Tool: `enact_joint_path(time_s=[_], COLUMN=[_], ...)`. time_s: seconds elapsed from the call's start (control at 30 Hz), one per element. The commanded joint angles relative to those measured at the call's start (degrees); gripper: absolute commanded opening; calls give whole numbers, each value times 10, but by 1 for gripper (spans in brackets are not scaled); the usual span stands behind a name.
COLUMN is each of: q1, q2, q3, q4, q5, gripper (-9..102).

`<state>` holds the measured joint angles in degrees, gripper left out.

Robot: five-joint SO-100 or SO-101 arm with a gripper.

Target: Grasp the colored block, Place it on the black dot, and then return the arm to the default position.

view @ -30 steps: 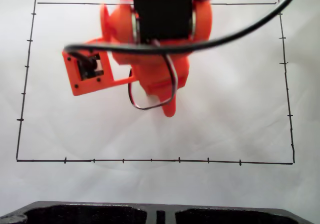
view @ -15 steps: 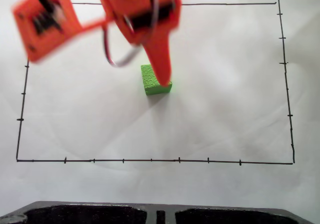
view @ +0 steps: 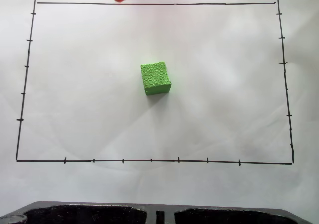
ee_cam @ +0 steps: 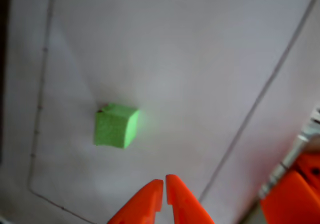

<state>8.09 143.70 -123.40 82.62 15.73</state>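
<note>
My orange gripper (ee_cam: 164,186) is closed and empty; the small bumpy green cube (view: 155,78) sits apart on the white bench (view: 224,109).

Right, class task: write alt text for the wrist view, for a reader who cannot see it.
A small green block sits alone on white paper, left of centre, free of the gripper. The orange gripper pokes in from the bottom edge, its two pointed tips almost touching and holding nothing. Thin black border lines cross the paper, and the picture is slightly blurred.
</note>
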Motion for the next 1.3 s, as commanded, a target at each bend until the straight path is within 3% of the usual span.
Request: enact_joint_path(time_s=[0.0,0.63,1.07,1.27], q1=[5,-29,-33,-47], q2=[68,416,433,434], q3=[-53,-420,-502,-508], q4=[-37,-211,-314,-313], q5=[-24,-54,-119,-159], gripper=[0,0,0,0])
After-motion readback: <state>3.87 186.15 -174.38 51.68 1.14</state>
